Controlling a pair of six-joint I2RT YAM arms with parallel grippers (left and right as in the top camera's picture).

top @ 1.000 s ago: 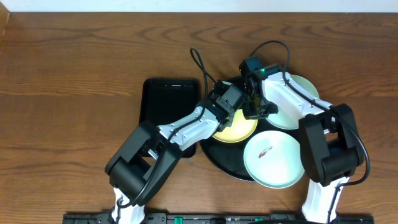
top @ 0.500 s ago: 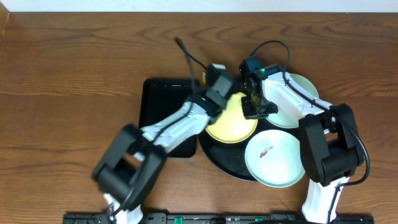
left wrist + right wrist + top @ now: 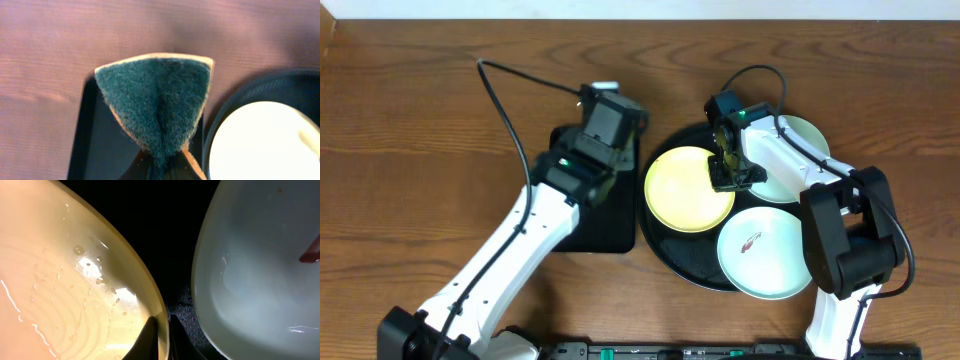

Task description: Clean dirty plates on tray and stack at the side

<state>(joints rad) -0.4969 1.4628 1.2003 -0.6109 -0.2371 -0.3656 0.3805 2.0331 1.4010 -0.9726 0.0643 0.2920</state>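
The round black tray point(image 3: 680, 262) holds three plates. The pale yellow plate point(image 3: 687, 190) lies at its left with no smear showing; in the right wrist view point(image 3: 75, 280) it is wet. A mint-white plate point(image 3: 765, 255) with a red-brown smear lies at the front. Another mint-white plate point(image 3: 798, 160) lies at the back right, partly under the right arm; the smeared one also shows in the right wrist view point(image 3: 260, 265). My right gripper point(image 3: 725, 180) is shut on the yellow plate's right rim point(image 3: 162, 325). My left gripper point(image 3: 610, 125) is shut on a green scouring sponge point(image 3: 157, 100), above the rectangular black tray's far right corner.
A rectangular black tray point(image 3: 582, 225) lies left of the round tray, also in the left wrist view point(image 3: 100, 145). The wooden table point(image 3: 420, 150) extends to the left and back. Cables loop above both arms.
My left arm has lifted the sponge off the yellow plate and swung left, over the rectangular tray. The yellow plate is now uncovered except at its right rim. The right arm has stayed put.
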